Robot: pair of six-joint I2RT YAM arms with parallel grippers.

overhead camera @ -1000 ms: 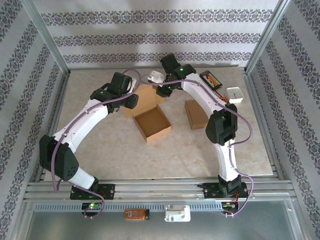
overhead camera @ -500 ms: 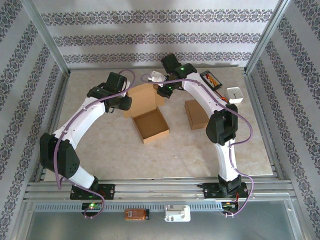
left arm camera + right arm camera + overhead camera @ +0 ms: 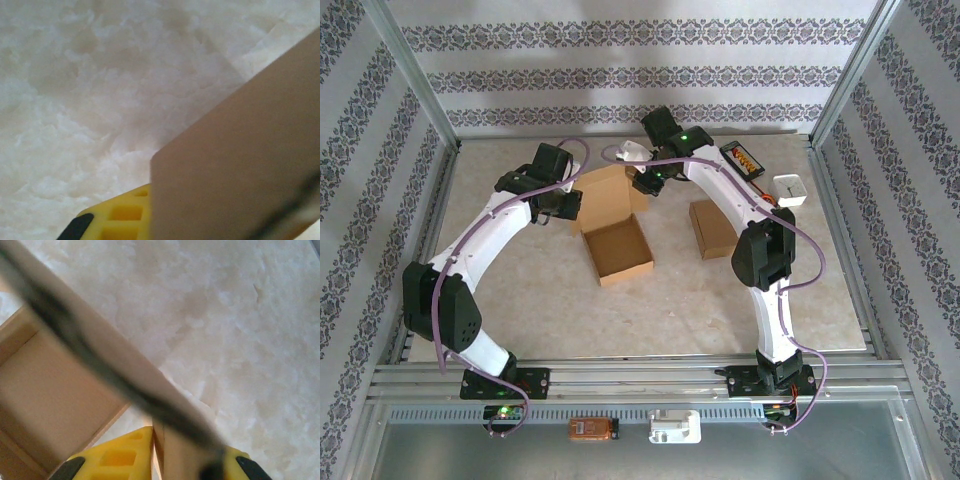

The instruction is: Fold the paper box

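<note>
I am at the lid-closing step. The paper box (image 3: 616, 250) sits on the surface (image 3: 650, 310) a little toward 12 o'clock from its middle. Its tray is open to the top, and the lid (image 3: 610, 188) stands up from the tray's 12 o'clock wall.

My left fingers (image 3: 122, 216) are closed on the lid's 9 o'clock edge. In the left wrist view the brown panel lies flat against the yellow pad and hides the other finger. My right fingers (image 3: 120, 456) pinch the 3 o'clock edge, with the card running between the two yellow pads and the open tray below at 9 o'clock.

So I have the lid by both sides, and it is not yet folded over the tray.

As I judge it, the next move is to swing both hands together toward 6 o'clock and down, so the lid turns on its crease and its front lip drops inside the tray's near wall. The two sides must travel evenly. If one hand leads, the thin card will twist or the light tray will slide across the surface.
</note>
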